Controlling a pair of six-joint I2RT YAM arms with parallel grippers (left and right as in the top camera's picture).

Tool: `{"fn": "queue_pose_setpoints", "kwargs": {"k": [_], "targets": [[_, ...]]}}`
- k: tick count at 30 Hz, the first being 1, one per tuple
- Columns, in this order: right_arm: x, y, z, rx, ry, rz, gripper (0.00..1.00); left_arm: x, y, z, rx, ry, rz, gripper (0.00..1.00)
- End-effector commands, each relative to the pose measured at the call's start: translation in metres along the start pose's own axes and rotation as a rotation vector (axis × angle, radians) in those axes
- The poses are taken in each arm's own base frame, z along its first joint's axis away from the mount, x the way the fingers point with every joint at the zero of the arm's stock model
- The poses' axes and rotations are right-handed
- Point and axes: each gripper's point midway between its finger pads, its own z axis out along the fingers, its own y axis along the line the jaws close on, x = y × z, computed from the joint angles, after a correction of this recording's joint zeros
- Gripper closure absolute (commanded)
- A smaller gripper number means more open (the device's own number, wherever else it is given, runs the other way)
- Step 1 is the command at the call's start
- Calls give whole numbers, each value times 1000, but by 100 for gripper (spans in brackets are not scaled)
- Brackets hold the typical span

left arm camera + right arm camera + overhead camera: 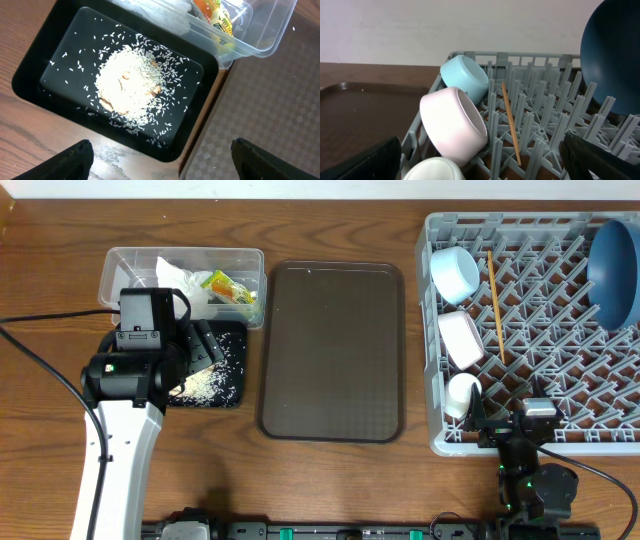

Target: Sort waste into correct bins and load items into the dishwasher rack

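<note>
The black tray [50,65] holds a heap of rice [132,82]. The clear tub [260,35] behind it holds white tissue [175,278] and the snack wrapper [215,15]. My left gripper [160,160] is open and empty above the tray's near edge; it also shows in the overhead view [200,345]. The grey rack [530,435] holds the light blue bowl [465,75], the white bowl [452,122], the white cup [432,170], the dark blue dish [615,55] and a chopstick [511,125]. My right gripper [480,160] is open and empty at the rack's near edge, by the cup.
A large dark brown serving tray [332,350] lies between the bins and the rack; its corner shows in the left wrist view [270,110]. Bare wooden table [330,490] runs along the front. A black cable [40,370] trails left of the left arm.
</note>
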Motion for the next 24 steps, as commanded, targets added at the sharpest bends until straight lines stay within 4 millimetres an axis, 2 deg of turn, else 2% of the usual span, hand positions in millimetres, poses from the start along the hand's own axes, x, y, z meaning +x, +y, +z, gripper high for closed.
{"fn": "queue_pose_setpoints", "kwargs": {"k": [1, 7, 11, 14, 17, 20, 24], "targets": [[1, -3, 0, 16, -1, 17, 1, -5, 1, -2, -6, -14, 1, 9], [1, -3, 0, 16, -1, 17, 1, -3, 2, -4, -7, -10, 1, 9], [1, -3, 0, 16, -1, 17, 1, -9, 1, -18, 19, -78, -1, 9], [1, -3, 0, 16, -1, 17, 1, -26, -10, -26, 100, -220, 44, 9], [1, -3, 0, 16, -1, 17, 1, -32, -33, -36, 254, -402, 203, 9], [1, -3, 0, 16, -1, 17, 1, -25, -43, -44, 349, -574, 321, 9], [1, -3, 0, 16, -1, 17, 1, 3, -32, -40, 371, -704, 361, 9]]}}
